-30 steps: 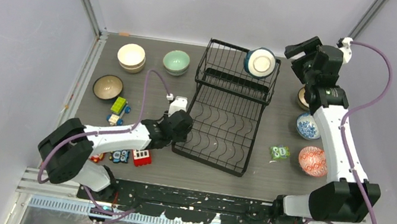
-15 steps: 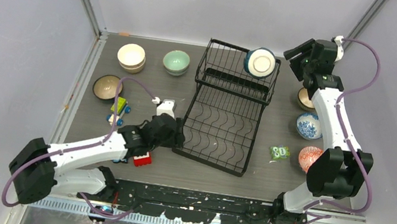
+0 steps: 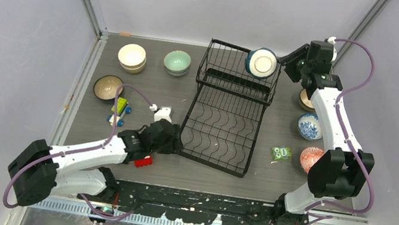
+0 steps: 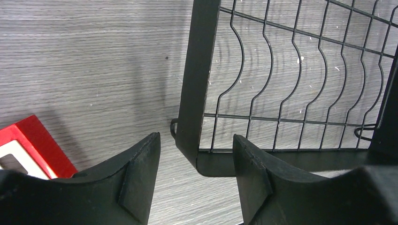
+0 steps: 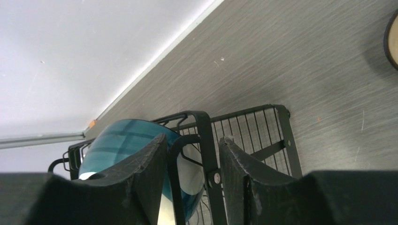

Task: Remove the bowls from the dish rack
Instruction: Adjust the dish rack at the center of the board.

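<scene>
- Grey wood-grain table (image 3: 152, 90), pale walls all round, and the dish rack (image 3: 225, 128) in the middle. Is anything left in it?
- One that I can see: the dark teal bowl (image 3: 262, 62). It is tipped on its side at the far right corner of the upper basket, white underside showing.
- And the right gripper (image 5: 192, 140)?
- It sits just beside that bowl, on its right. The fingers are spread with nothing pinched. From the wrist view the rack's corner post stands in the gap between them, and the bowl lies off to one side, partly hidden by one finger.
- So squeezing here would catch wire.
- That is my guess. I would shift toward the bowl until only its rim sits in the gap, one finger inside and one outside. Then pinch, and lift it above the basket rail before carrying it off.
- What about the left gripper (image 4: 195, 139)?
- It is low at the rack's near left corner, fingers spread either side of the frame bar with a gap on both sides. A red block (image 4: 28, 140) lies close by. Steadying that corner should keep the rack from sliding during the lift.
- Where should the bowl land?
- Probably on bare table to the right, clear of the blue-and-white bowl (image 3: 308, 127) and the red patterned bowl (image 3: 310, 159).
</scene>
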Controlling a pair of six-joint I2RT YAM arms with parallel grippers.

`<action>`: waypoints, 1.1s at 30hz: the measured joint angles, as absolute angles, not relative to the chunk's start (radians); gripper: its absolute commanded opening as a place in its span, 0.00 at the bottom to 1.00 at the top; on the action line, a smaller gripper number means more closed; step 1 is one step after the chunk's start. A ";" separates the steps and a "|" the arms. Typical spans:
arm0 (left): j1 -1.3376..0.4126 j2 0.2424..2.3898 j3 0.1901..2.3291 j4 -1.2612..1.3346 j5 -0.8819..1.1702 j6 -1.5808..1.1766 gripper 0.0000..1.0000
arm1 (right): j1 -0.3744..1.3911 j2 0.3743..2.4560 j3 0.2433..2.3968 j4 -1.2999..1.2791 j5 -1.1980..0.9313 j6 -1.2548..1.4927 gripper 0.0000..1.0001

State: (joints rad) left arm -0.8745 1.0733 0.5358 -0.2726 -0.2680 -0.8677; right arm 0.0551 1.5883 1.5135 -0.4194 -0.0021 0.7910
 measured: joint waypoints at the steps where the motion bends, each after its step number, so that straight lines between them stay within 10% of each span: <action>1: -0.875 1.084 0.536 -0.263 -0.268 -0.869 0.58 | 0.057 1.588 1.513 -0.428 -0.002 0.790 0.47; 20: -0.866 1.345 0.610 -0.171 -0.310 -0.848 0.57 | 0.070 1.418 1.408 -0.513 0.081 0.789 0.35; 33: -0.803 1.471 0.729 -0.180 -0.288 -0.804 0.33 | 0.059 1.251 1.260 -0.577 0.134 0.804 0.31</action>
